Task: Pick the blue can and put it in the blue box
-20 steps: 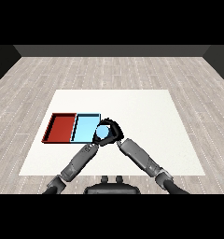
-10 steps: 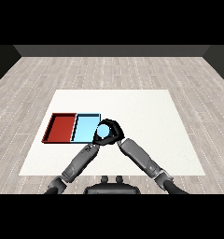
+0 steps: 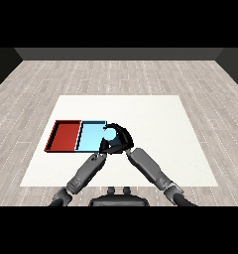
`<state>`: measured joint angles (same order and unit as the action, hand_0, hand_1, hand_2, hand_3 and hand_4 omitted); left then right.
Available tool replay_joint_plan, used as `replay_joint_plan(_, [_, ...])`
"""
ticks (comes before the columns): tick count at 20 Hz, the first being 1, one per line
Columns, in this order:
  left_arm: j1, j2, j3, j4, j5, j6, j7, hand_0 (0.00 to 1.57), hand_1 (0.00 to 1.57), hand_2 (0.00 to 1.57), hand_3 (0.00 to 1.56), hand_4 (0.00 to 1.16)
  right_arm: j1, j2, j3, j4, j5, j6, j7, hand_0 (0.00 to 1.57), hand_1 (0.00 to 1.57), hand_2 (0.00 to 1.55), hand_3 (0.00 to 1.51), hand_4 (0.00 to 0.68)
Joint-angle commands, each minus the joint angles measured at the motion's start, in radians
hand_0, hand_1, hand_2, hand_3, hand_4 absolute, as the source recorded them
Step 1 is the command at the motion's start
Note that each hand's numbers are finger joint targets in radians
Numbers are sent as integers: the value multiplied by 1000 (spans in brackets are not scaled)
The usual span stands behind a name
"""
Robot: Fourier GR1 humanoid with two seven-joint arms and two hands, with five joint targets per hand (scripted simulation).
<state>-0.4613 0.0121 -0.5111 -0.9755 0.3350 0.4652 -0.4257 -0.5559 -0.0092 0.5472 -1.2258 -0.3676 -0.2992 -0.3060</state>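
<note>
Little has moved since the earlier views: the right hand [image 3: 122, 139] with the can [image 3: 110, 134] sits a touch farther right, still at the blue tray's right edge; the trays and forearms keep their places.

Table [image 3: 155, 119]: white, square-cut, on a grey plank floor [image 3: 36, 79].

Red tray [image 3: 65, 135]: on the table's left part, short side toward the robot, touching the blue tray along its right wall.

Blue tray: light blue, just right of the red one, same depth. Its right wall is partly covered by the hands.

Can: light blue, held over the blue tray's right edge. Only a rounded part shows between the black fingers; whether it touches the tray floor I cannot tell.

Right hand: black, reaching in from the lower right on a grey forearm [image 3: 148, 166]. Fingers curl over the top and right side of the can, holding it.

Left hand [image 3: 107, 147]: black, coming from the lower left on its grey forearm [image 3: 86, 171], set just below the can and close against the right hand, near the tray's front right corner. The two hands overlap here, so I cannot tell how its fingers stand.

Forearms: the two converge toward the can, forming a narrow wedge with its tip at the blue tray's right side.
</note>
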Motion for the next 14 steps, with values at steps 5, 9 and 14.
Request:
replay_joint_plan(5, [-21, -12, 42, 15, -22, -17, 23, 1571, 1571, 1543, 1476, 1134, 0, 9, 13, -18, -18, -52, -4, 0, 0, 0, 0, 0])
replay_joint_plan(9, [-59, -12, 49, 126, 5, -47, -31, 1571, 1571, 1565, 1492, 1141, 36, 9, -72, 0, 16, 49, -4, 0, 0, 0, 0, 0])
replay_joint_plan(14, [30, -12, 65, -1, -105, -28, 21, 1571, 1571, 1571, 1511, 1131, 91, 9, -64, -81, 40, 49, 29, 0, 0, 0, 0, 0])
